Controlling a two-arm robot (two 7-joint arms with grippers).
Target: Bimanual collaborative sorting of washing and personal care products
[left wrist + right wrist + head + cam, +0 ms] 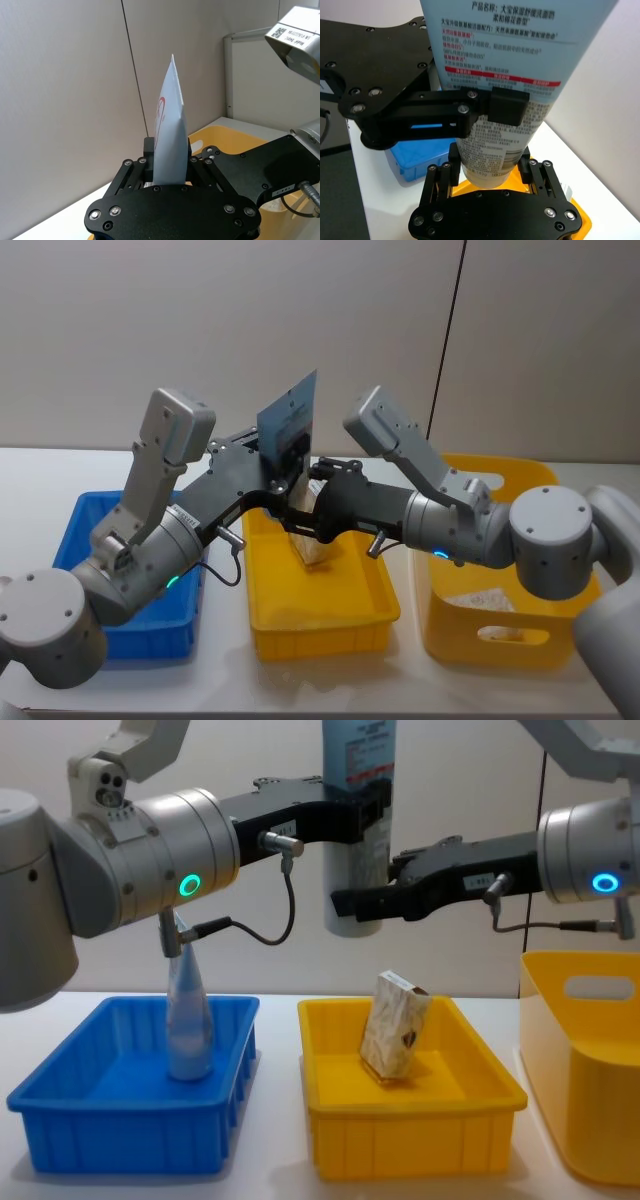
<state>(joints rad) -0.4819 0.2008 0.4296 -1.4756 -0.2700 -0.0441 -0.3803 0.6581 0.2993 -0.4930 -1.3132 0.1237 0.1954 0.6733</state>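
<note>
1. Look first at the worktop [30, 480]. It is white and carries three bins in a row.
2. On the robot's right stands the deep yellow bin [590, 1060], the largest of the three.
3. On the robot's left stands the blue bin [130, 1120]. A tube [187, 1020] stands upright inside it, cap end down and flat crimped end up.
4. Between them sits the shallow yellow bin [400, 1120]. A small beige marbled carton [395, 1025] leans tilted inside it, resting on the bin floor.
5. Above the shallow yellow bin you see a second tube, the raised tube [357, 830]. It is pale blue-white with printed text and is held upright in the air, crimped end up and cap end down.
6. The left pincer [372, 802] reaches in from the robot's left. Its fingers are closed against the upper part of the raised tube, as the chest view and the left wrist view show.
7. The right pincer [375, 890] reaches in from the robot's right. Its fingers are closing around the lower part of the same tube, near the cap end, just below the left pincer.
</note>
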